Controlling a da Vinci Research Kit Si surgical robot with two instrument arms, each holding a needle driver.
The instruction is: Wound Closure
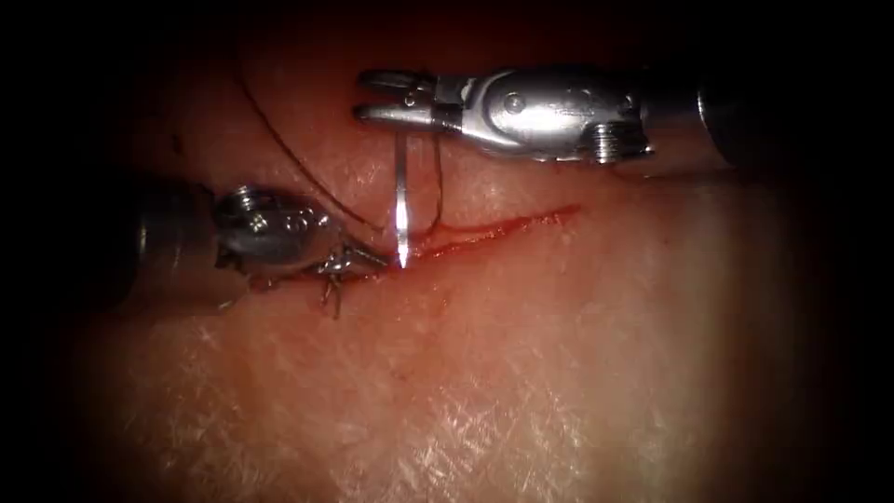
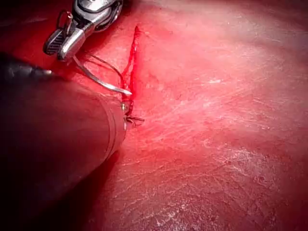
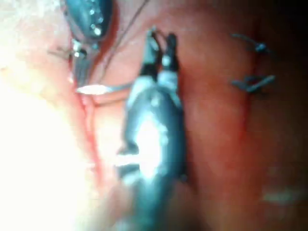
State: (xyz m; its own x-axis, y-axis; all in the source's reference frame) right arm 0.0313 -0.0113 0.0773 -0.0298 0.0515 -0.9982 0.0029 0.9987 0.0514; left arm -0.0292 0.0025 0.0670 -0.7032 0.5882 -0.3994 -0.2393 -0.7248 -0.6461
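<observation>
The right tool (image 1: 372,96) enters from three o'clock, its two jaws slightly parted yet pinching the upper end of the curved needle (image 1: 401,200) near their base. From this grip the needle hangs toward six o'clock, and its bright lower end meets the cut (image 1: 494,228) at the wound edge; whether the tip has entered the tissue (image 1: 559,373) cannot be told. The dark thread (image 1: 298,158) runs beside the needle, then arcs away toward eleven o'clock across the tissue. At nine o'clock from the needle's lower end lies the left tool (image 1: 358,261), its jaws pressed low against the cut's left end; they appear closed, though what they hold, if anything, is hard to make out. A knot with short cut ends of thread (image 1: 332,296) sits just below those jaws. Red fluid (image 1: 466,237) lines the cut, which runs on toward two o'clock. In the right wrist view, two finished stitches (image 3: 252,65) cross the tissue, well apart from the right tool (image 3: 161,45).
</observation>
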